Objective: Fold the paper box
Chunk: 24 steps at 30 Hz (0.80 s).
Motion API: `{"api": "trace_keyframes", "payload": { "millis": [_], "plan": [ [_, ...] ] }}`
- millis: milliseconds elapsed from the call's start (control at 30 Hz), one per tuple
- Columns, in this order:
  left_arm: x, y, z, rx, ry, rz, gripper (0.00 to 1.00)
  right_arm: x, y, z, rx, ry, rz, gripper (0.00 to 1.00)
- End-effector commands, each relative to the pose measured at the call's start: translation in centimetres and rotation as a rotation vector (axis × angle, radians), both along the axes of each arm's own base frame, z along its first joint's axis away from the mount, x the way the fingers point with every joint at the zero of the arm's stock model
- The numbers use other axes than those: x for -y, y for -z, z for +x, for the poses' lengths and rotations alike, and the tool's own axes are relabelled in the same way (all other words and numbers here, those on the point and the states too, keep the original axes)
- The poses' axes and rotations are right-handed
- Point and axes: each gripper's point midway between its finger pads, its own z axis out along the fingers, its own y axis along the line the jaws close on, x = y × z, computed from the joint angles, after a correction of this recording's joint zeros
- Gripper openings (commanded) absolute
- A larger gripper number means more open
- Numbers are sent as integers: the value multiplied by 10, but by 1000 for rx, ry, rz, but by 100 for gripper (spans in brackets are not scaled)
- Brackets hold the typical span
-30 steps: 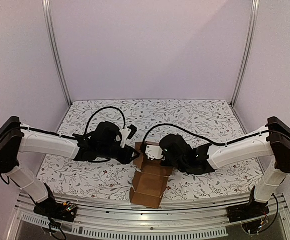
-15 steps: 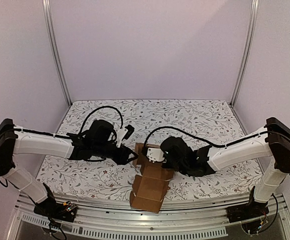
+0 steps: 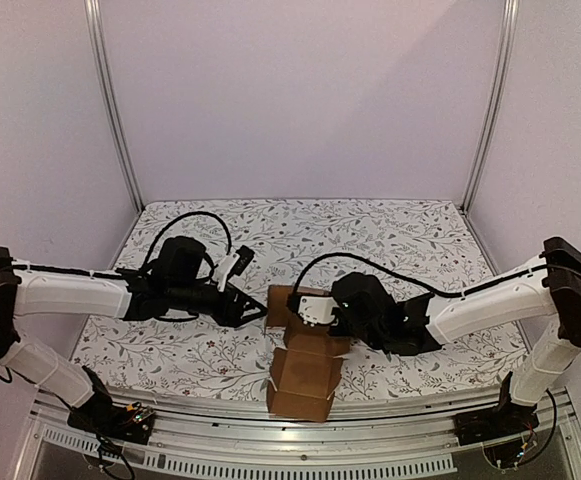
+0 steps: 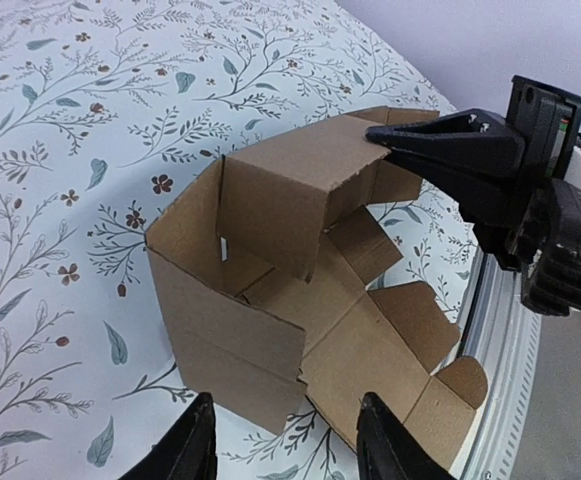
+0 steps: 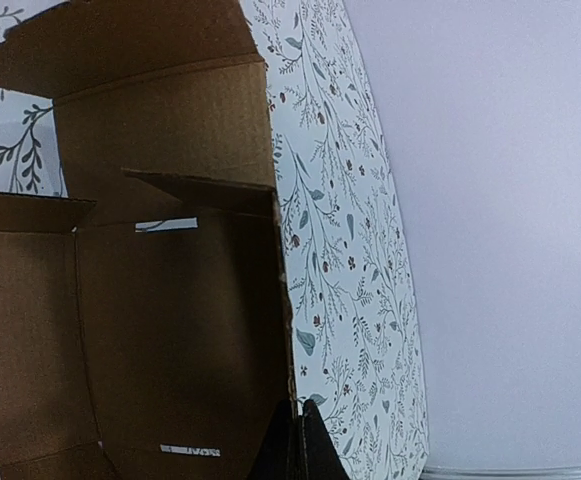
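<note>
Top external view is showing one white floral-patterned counter [image 3: 390,230] carrying a single plain brown cardboard paper box [image 3: 305,365]. The paper box is sitting at the middle of the counter's near edge, half erected. Its far part is standing up as walls while its near flaps are lying spread toward that edge.

Judging by the thin unprinted board, the paper box is looking light and likely to skid on the counter if pushed from one side only. Its panels are looking stiff, but they should be bending readily along the scored creases, and a hard pinch would probably be crumpling them. The best holds are probably lying along the free edges of walls and flaps, close to a crease, with the opposite side braced.

Two black hands are working here. The right hand [image 5: 295,440] is closed tight and appears to be pinching the edge of an upright wall on the box's far, right-hand side. The left hand [image 4: 285,440] is hanging partly open just beside the box's left wall, gripping nothing, with its fingers apart from the cardboard.
</note>
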Motion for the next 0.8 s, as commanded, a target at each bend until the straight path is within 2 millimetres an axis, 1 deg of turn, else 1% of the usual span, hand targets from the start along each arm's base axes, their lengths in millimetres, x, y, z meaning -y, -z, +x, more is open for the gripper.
{"api": "trace_keyframes", "payload": {
  "millis": [0, 233, 400, 633, 767],
  "plan": [
    [-7, -19, -2, 28, -6, -53, 47, -5, -19, 0, 72, -28, 28, 0],
    [-24, -27, 12, 82, -99, -74, 47, -16, -28, 4, 157, -76, 18, 0],
    [-30, -18, 26, 75, -146, -84, 46, -21, -25, 6, 213, -106, -10, 0],
    [-24, 1, 35, 48, -146, -74, 44, -25, -7, 9, 227, -113, -55, 0],
    [-19, 16, 39, 22, -132, -50, 43, -25, -8, 8, 222, -113, -44, 0]
  ]
}}
